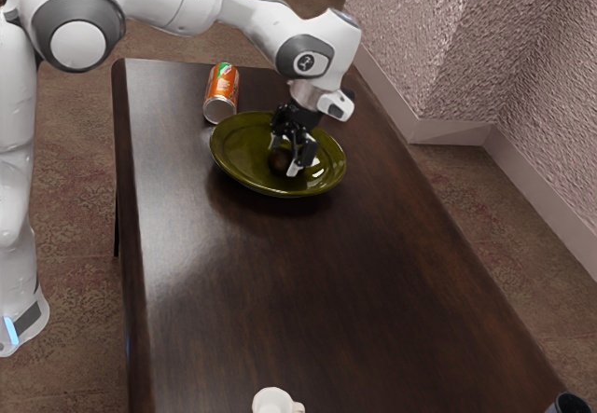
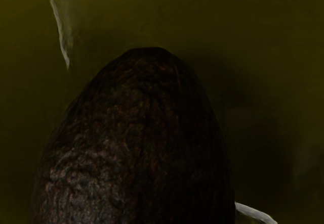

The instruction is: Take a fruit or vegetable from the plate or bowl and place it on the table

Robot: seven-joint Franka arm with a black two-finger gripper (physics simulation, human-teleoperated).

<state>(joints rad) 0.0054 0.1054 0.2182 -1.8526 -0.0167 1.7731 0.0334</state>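
Observation:
Over the green plate (image 1: 244, 158), my gripper (image 1: 287, 155) points down with its fingers spread apart. A dark brown, rough-skinned avocado (image 1: 279, 161) rests in the plate, low between the open fingers; contact on both sides cannot be made out. Seen from the wrist, the avocado (image 2: 136, 148) is large and close under my hand, its rounded end surrounded by the plate's olive-green surface (image 2: 212, 16). Part of the fruit is hidden by the hand in the exterior view.
An orange can (image 1: 222, 92) lies beside the plate on the dark wooden table (image 1: 308, 292). A white cup (image 1: 275, 401) is at the exterior view's bottom edge, and a dark round object (image 1: 570, 404) is at its lower right corner. Walls rise beyond the table.

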